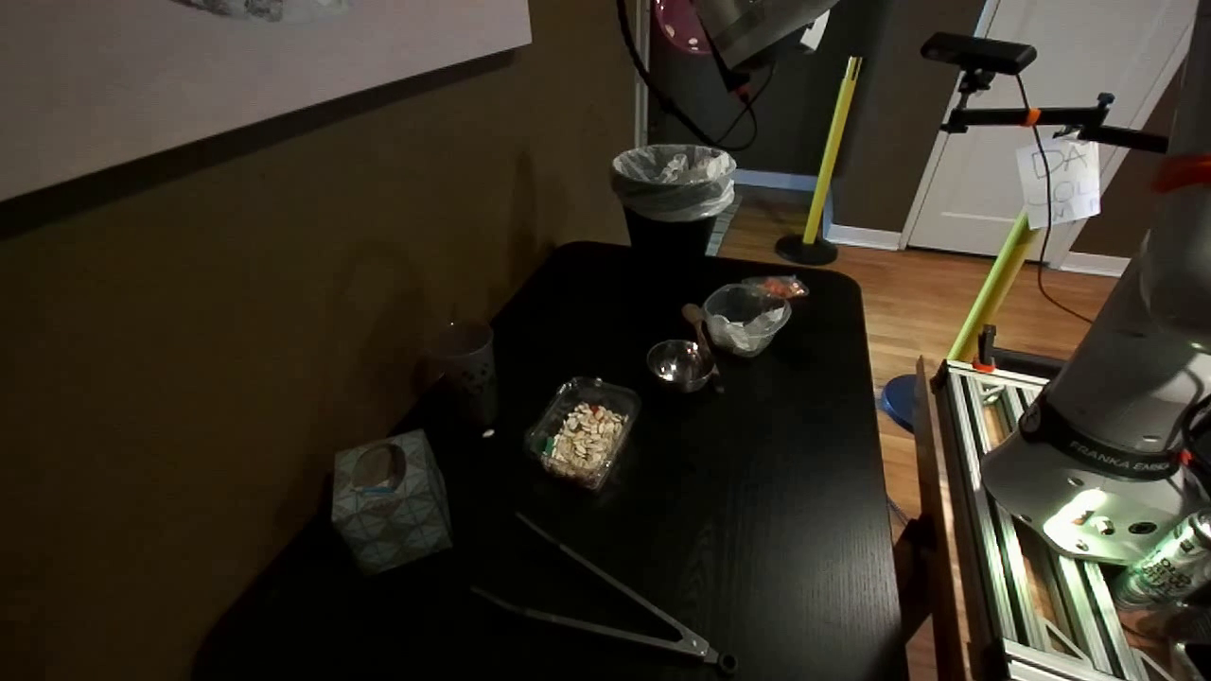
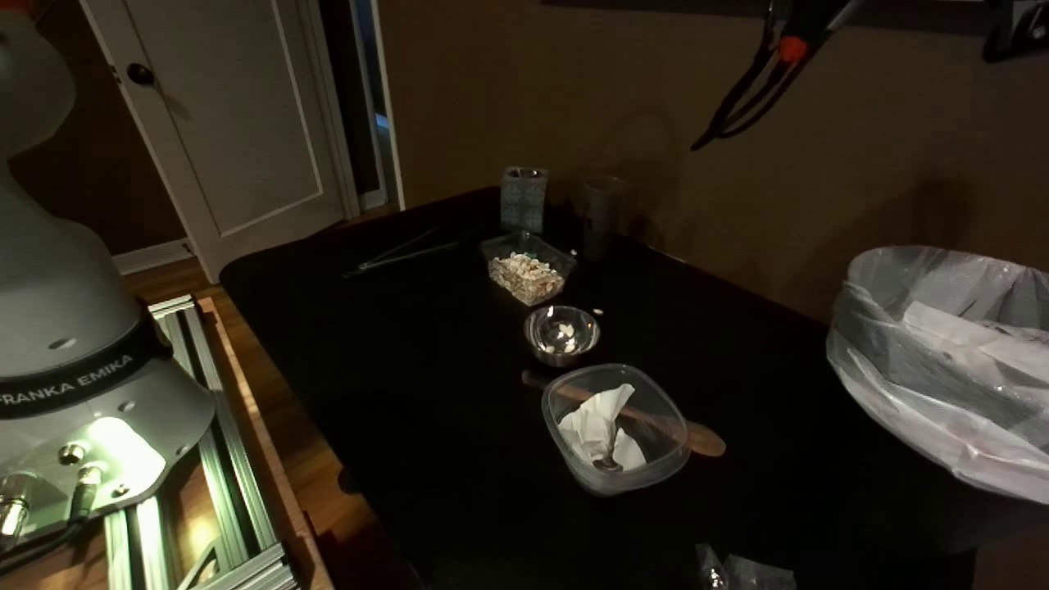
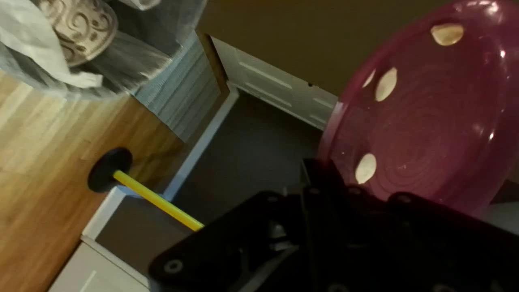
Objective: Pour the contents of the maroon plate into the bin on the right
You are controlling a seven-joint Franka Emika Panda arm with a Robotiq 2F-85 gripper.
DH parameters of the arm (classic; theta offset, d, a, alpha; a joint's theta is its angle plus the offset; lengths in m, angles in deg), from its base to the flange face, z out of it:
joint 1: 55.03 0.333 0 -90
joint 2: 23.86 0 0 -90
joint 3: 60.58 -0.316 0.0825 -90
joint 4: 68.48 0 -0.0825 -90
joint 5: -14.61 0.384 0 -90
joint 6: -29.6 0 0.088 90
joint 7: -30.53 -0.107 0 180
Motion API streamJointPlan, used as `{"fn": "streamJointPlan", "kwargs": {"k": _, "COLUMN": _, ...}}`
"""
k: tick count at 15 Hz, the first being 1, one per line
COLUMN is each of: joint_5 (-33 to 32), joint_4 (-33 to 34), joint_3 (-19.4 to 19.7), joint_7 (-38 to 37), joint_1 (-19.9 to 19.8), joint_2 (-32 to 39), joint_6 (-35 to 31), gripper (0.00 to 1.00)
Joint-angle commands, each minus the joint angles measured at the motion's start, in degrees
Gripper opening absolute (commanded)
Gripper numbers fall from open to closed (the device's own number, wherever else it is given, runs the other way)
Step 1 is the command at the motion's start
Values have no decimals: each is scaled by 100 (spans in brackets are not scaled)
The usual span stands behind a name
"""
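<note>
The round, glossy maroon plate (image 3: 429, 113) is at the right of the wrist view, steeply tilted, with several pale seeds on it. My gripper (image 3: 318, 172) is shut on its near rim. Part of the plate also shows at the top edge of an exterior view (image 1: 679, 26), high above the table. The bin, dark with a whitish plastic liner (image 1: 674, 194), stands at the table's far end. Its liner also shows in an exterior view (image 2: 926, 385) and at the wrist view's upper left (image 3: 134, 61), with a patterned cup and paper inside. The plate is apart from the bin.
On the black table (image 1: 757, 492) are a clear container of seeds (image 1: 588, 440), a metal bowl (image 1: 679, 367), a clear tub with a napkin (image 2: 615, 475), a wooden spoon (image 2: 706, 440), tongs (image 1: 615, 577), a tissue box (image 1: 393, 501) and a cup (image 1: 468, 369). A wall runs alongside.
</note>
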Motion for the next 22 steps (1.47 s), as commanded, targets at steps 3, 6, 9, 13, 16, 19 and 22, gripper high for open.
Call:
{"fn": "streamJointPlan", "kwargs": {"k": 3, "joint_5": -1006, "joint_4": 380, "joint_3": 204, "joint_7": -76, "joint_1": 317, "joint_2": 768, "joint_6": -1543, "gripper": 1}}
{"fn": "streamJointPlan", "kwargs": {"k": 6, "joint_5": -1306, "joint_4": 384, "joint_3": 495, "joint_7": 121, "joint_1": 537, "joint_2": 1109, "joint_6": -2204, "gripper": 1}}
{"fn": "streamJointPlan", "kwargs": {"k": 9, "joint_5": -1540, "joint_4": 431, "joint_3": 622, "joint_7": 410, "joint_1": 551, "joint_2": 1480, "joint_6": -2786, "gripper": 1}}
{"fn": "streamJointPlan", "kwargs": {"k": 13, "joint_5": -1885, "joint_4": 490, "joint_3": 740, "joint_7": 807, "joint_1": 559, "joint_2": 1925, "joint_6": -3558, "gripper": 1}}
{"fn": "streamJointPlan", "kwargs": {"k": 16, "joint_5": -1952, "joint_4": 719, "joint_3": 1863, "joint_7": 901, "joint_1": 1342, "joint_2": 2377, "joint_6": -3390, "gripper": 1}}
{"fn": "streamJointPlan", "kwargs": {"k": 19, "joint_5": -2258, "joint_4": 702, "joint_3": 2562, "joint_7": 798, "joint_1": 1813, "joint_2": 2739, "joint_6": -3500, "gripper": 1}}
{"fn": "streamJointPlan", "kwargs": {"k": 22, "joint_5": -2770, "joint_4": 580, "joint_3": 3169, "joint_7": 658, "joint_1": 2203, "joint_2": 3011, "joint_6": -3440, "gripper": 1}}
